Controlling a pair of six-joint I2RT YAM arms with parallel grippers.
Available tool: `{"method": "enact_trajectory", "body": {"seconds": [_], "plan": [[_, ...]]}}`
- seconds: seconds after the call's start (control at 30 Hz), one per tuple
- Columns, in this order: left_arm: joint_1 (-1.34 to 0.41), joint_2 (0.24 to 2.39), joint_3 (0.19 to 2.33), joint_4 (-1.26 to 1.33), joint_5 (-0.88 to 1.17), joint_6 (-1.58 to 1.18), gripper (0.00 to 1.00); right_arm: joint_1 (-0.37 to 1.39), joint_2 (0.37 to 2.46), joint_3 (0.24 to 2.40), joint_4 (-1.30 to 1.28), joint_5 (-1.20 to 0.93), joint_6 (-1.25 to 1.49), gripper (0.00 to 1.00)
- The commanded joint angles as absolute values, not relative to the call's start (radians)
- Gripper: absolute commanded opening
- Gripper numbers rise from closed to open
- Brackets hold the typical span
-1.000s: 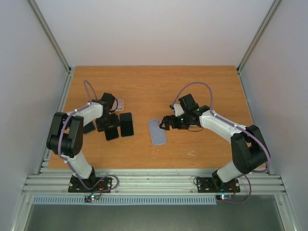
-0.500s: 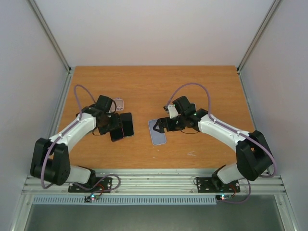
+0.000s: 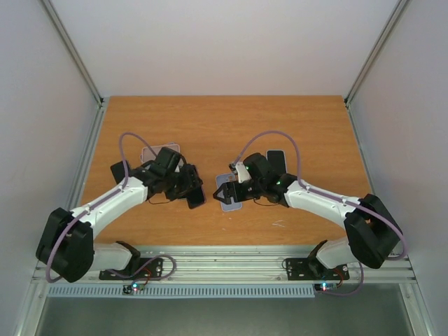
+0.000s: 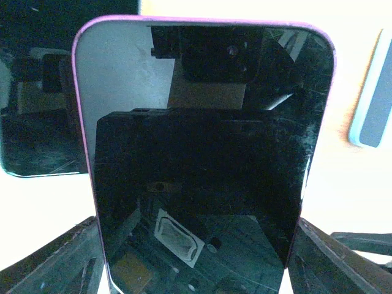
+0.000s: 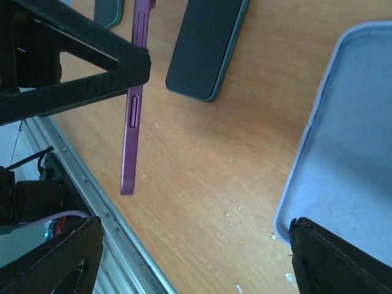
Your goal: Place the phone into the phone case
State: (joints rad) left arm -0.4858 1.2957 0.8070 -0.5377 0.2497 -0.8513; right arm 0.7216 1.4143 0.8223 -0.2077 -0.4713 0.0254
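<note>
Purple-rimmed phone [image 4: 202, 153] juts lengthwise from the clamping left tool [image 4: 196, 257]; right tool [image 3: 226, 190] gapes over the case [image 5: 349, 141].

Top camera looks down over the table [image 3: 224, 119]; both wrist cameras, close in, share the purple phone [image 4: 196, 153].

Robotics lab, an enclosed test cell, as we read it. Plain white panels [image 3: 224, 42] close it in, framed by bare aluminium posts [image 3: 73, 52]. A wood-grain counter [image 3: 224, 119] forms the work surface. The left arm [image 3: 105, 203] and right arm [image 3: 318, 201] are bolted to a slotted aluminium rail [image 3: 224, 264] at its near edge. A purple cable [image 3: 274, 132] loops exposed.
</note>
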Motion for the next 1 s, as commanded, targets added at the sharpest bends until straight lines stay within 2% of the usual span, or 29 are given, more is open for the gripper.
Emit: {"method": "enact_trajectory", "body": {"seconds": [0.0,0.4,0.5,0.73,0.9,0.97], "plan": [[-0.541,1.288,0.804,-0.353,0.265,-0.969,0.66,0.75,1.406,0.78,-0.055,-0.485,0.092,0.81],[-0.666,1.35,0.831,-0.265,0.235,-1.001,0.66,0.752,1.449,0.748,0.065,-0.505,0.13,0.66],[-0.676,1.351,0.834,-0.255,0.233,-1.006,0.66,0.751,1.46,0.745,0.073,-0.499,0.132,0.6],[-0.685,1.35,0.831,-0.248,0.238,-1.005,0.66,0.752,1.471,0.737,0.098,-0.497,0.132,0.3],[-0.685,1.339,0.818,-0.232,0.238,-1.005,0.67,0.75,1.473,0.736,0.106,-0.505,0.138,0.06],[-0.686,1.335,0.816,-0.225,0.239,-1.003,0.7,0.748,1.467,0.733,0.106,-0.503,0.138,0.01]]}}
